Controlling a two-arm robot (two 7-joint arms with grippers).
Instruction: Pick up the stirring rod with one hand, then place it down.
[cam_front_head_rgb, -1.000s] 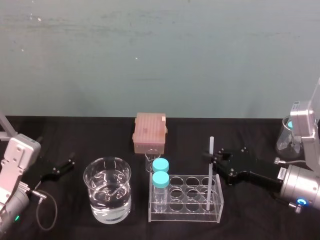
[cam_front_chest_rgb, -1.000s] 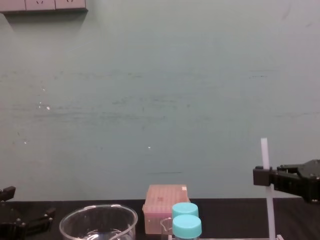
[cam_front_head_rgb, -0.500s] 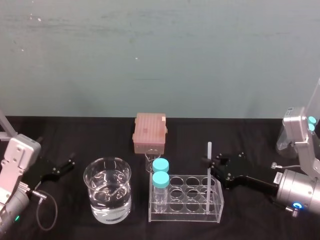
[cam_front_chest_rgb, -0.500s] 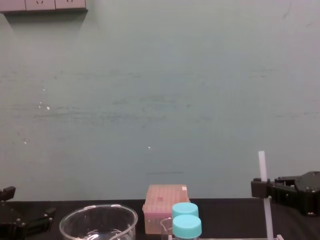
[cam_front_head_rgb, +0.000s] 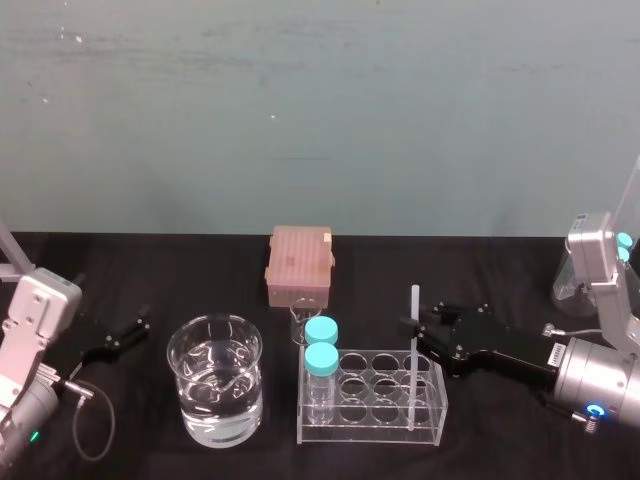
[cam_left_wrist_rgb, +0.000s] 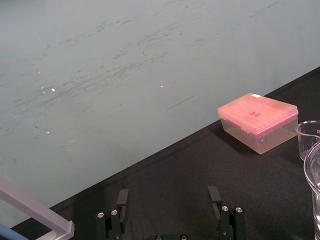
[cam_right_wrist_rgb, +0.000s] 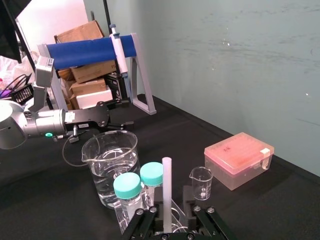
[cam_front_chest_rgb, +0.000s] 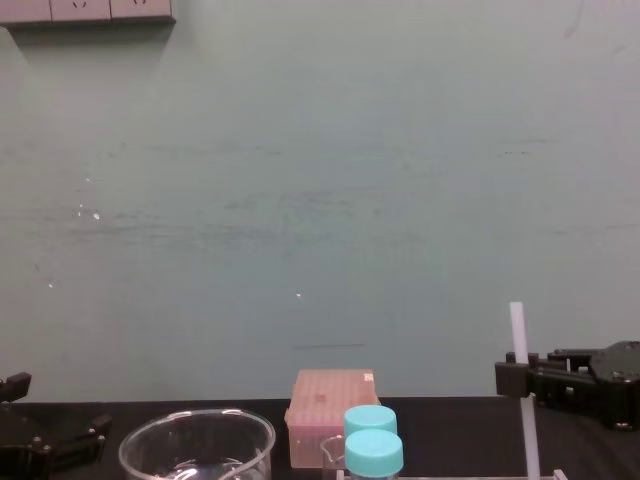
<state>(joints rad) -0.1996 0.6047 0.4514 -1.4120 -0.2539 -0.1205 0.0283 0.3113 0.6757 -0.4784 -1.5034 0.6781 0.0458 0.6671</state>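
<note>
Looking at this one, the put-down step seems to be in hand; the stirring rod (cam_front_head_rgb: 412, 303) is held upright by the right claw (cam_front_head_rgb: 413, 328), whose fingers are loosening around its upper part. The rod's lower part is already down inside the clear rack (cam_front_head_rgb: 437, 396), at the rack's right end; which row can't be made out, nor whether the tip is bottomed out. Two blue-capped bottles (cam_front_head_rgb: 321, 345) are stood at the rack's left end, apart from the rod; a beaker of water (cam_front_head_rgb: 215, 385) is sat just left of the rack. The left claw (cam_front_head_rgb: 125, 332) is parked at the table's far left, fingers spread wide, nothing held. Next, probably, the fingers should be opened a little further and the claw backed away cleanly, so the rod isn't dragged along or the rack tipped.
</note>
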